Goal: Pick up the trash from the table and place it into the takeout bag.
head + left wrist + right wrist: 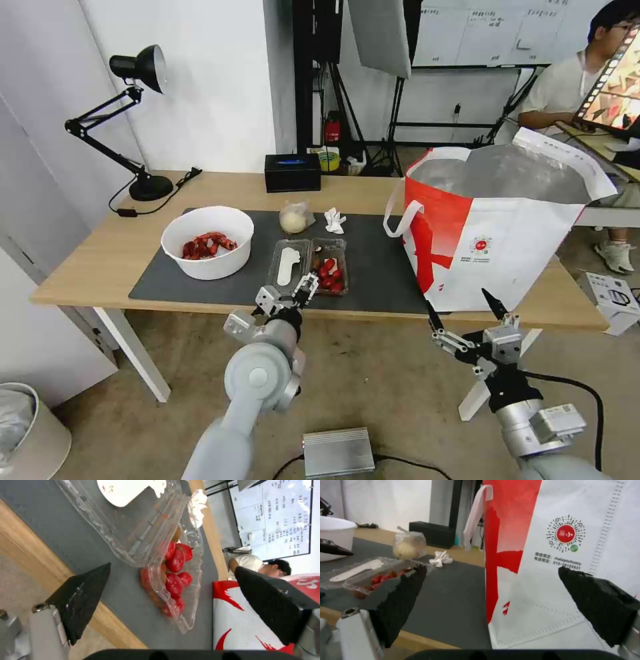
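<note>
The table (100,257) carries a dark mat (373,267) with the trash items laid across it. The bowl (208,241), holding red shell scraps, stands at the left end of the mat. The tray (309,265) lies open near the mat's middle, close to the near edge; its left half holds a white utensil, its right half red bits. The wrapped ball (295,217) sits just beyond the tray, and the tissue (334,220) lies just right of the ball, apart from it. The bag (493,233) stands upright at the right end of the table, mouth open, foil lining exposed, one strap hanging on its left side.

The left gripper (293,293) is at the near table edge, directly before the tray. Its fingers (83,597) are spread wide and hold nothing; in the left wrist view the tray's red-bit half lies between them, farther off.

The right gripper (467,313) hangs off the near edge of the table, in front of the bag's lower front face. Its fingers (400,602) are spread wide and empty, not touching the bag.

A lamp (127,120) and a black box (292,172) stand along the far side of the table.
</note>
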